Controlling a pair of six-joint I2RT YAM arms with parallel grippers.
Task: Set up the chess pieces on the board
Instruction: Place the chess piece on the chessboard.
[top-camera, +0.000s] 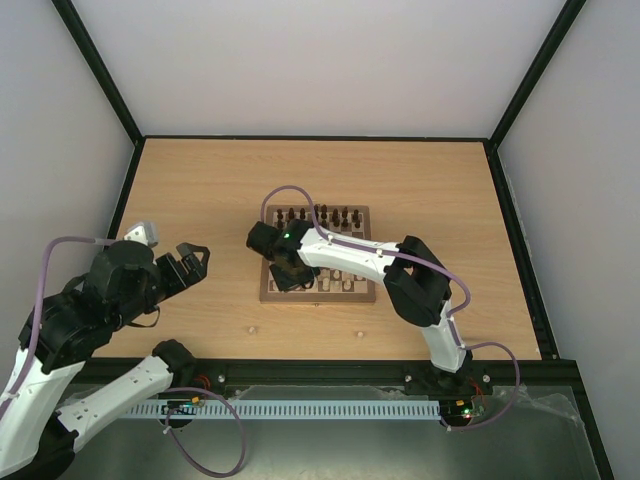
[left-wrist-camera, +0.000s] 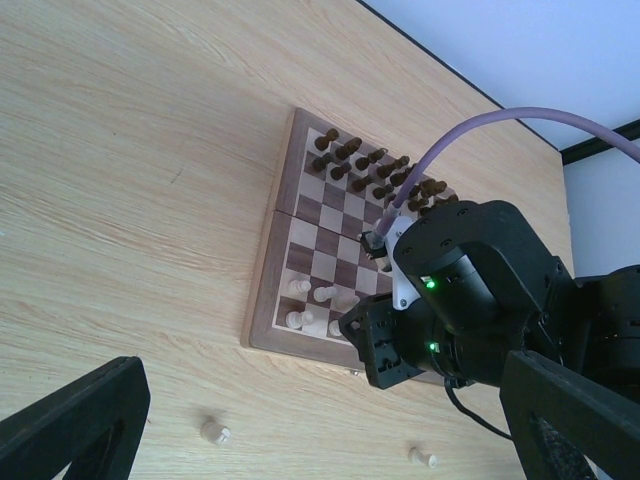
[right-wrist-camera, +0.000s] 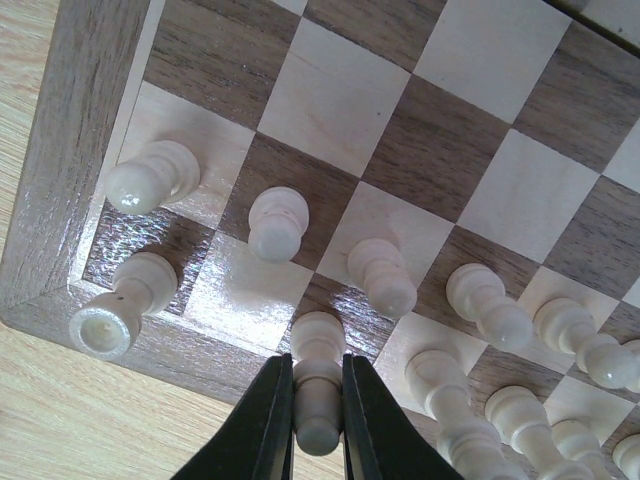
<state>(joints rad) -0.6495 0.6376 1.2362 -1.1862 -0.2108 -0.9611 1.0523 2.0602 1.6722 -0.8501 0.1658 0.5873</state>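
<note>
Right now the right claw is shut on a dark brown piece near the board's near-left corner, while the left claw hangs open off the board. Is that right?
Not quite: the right wrist view shows the piece in the right claw is pale cream, not dark brown. The rest is right: the left claw hangs open off the board.

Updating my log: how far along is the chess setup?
Done: the dark pieces sit in two rows at the board's far side; several cream pieces are on its near rows. In hand: the right gripper is shut on a cream piece by the near-left corner. To do: two loose cream pieces lie on the table.
</note>
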